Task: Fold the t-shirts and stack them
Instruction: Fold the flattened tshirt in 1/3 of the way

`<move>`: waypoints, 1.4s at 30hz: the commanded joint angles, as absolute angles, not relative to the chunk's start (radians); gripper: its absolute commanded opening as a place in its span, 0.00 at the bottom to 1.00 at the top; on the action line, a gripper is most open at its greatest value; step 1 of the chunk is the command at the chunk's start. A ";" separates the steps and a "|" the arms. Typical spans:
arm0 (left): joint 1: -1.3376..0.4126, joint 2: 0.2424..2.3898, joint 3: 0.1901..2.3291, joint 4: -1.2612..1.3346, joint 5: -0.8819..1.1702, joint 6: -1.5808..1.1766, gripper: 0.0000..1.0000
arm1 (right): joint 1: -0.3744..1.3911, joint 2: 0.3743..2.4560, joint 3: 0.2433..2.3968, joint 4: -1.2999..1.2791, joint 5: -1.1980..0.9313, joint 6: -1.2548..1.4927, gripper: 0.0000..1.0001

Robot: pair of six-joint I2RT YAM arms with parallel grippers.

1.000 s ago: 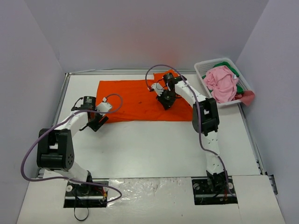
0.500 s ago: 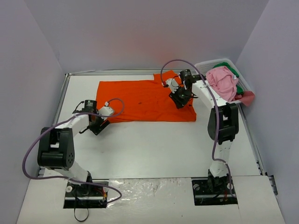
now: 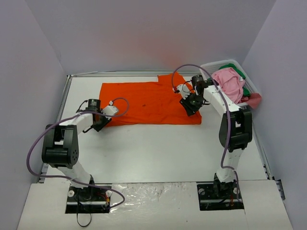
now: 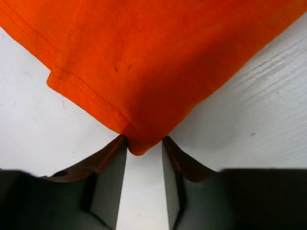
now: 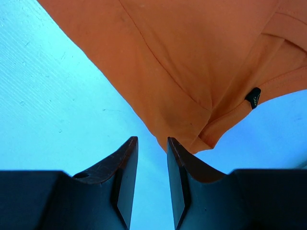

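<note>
The left gripper point(image 4: 144, 143) is slightly parted, with a corner of the orange shirt point(image 4: 158, 57) just entering its gap but not pinched. The right gripper point(image 5: 152, 143), equally narrow and empty, has a hem corner just ahead and slightly right. Each should probably slide further onto the cloth before closing, then both lift together.

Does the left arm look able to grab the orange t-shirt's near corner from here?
Probably yes. The left pincer is open, and that corner of the orange t-shirt lies flat on the table right at its tips, with nothing in between.
</note>
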State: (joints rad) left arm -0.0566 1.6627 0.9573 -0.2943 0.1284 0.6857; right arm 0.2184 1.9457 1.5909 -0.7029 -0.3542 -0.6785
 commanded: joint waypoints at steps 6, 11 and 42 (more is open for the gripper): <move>-0.048 1.687 0.968 -0.322 0.161 0.712 0.02 | 0.187 1.819 1.511 -0.738 -0.345 -0.658 0.29; -0.049 1.663 0.956 -0.325 0.160 0.727 0.03 | 0.176 1.801 1.442 -0.739 -0.330 -0.660 0.29; -0.049 1.623 0.968 -0.368 0.138 0.724 0.02 | 0.040 2.008 1.454 -0.696 -0.426 -0.699 0.31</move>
